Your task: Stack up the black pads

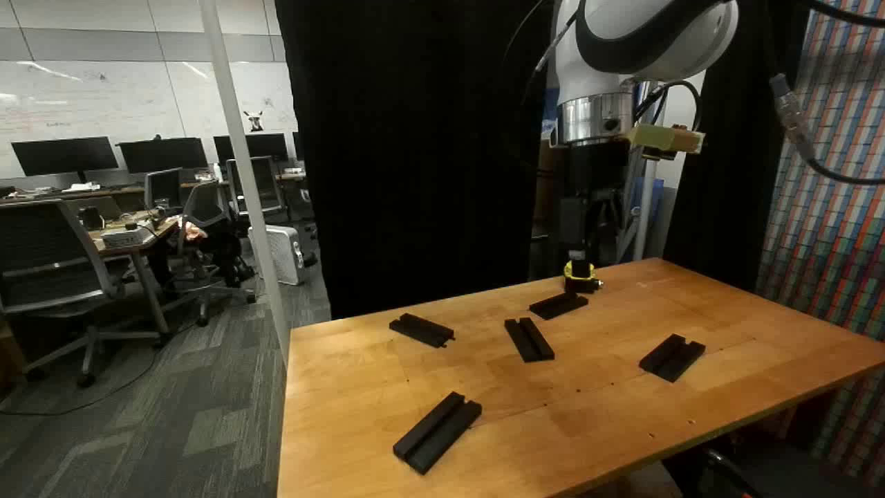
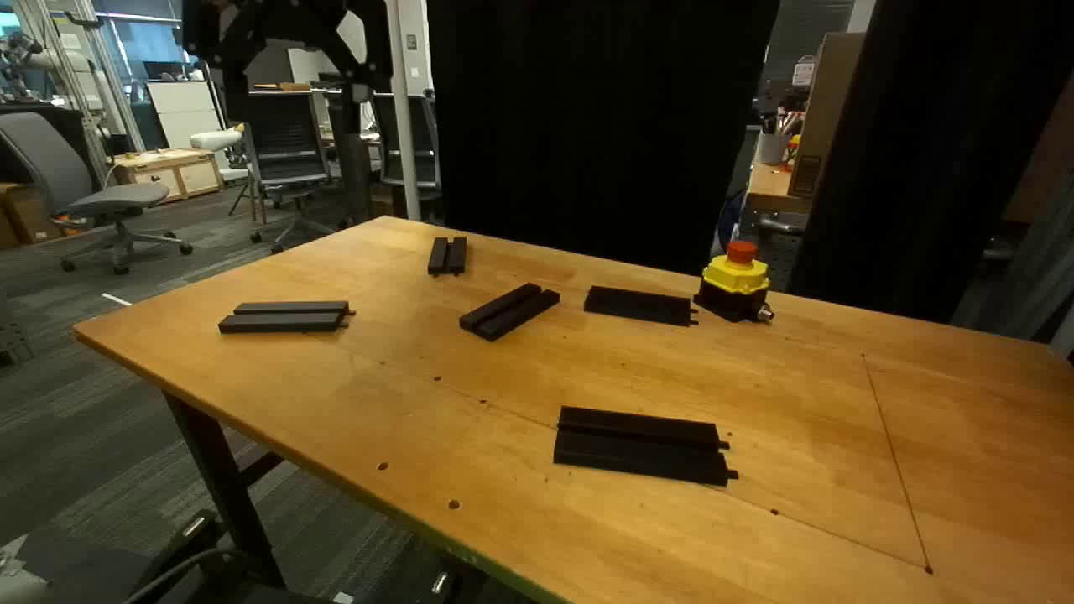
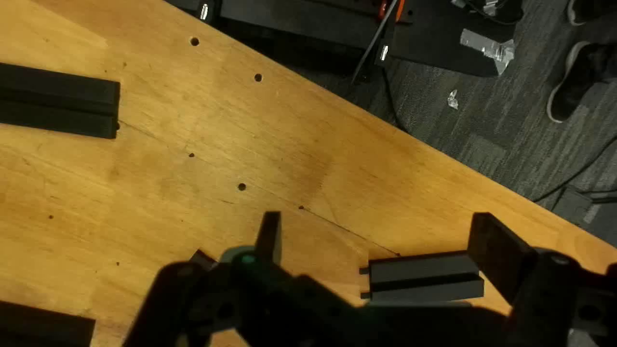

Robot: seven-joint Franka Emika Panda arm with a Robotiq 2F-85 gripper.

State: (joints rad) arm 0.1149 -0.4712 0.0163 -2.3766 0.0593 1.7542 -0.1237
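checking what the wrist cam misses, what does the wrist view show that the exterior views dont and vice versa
Only the wrist view: dark shoes with pale soles.

Only the exterior views: the squat yellow-and-black box, a tall black cloth curtain, grey office chairs, and all five flat, rectangular, matte black pads in full.

Shared: the brown wooden table, the grey carpet and the black end effector, its jaws open in the wrist view. Pads appear there too, but cut off or partly covered.

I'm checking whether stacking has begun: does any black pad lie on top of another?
No, in an exterior view the five black pads lie apart, each flat on the table.
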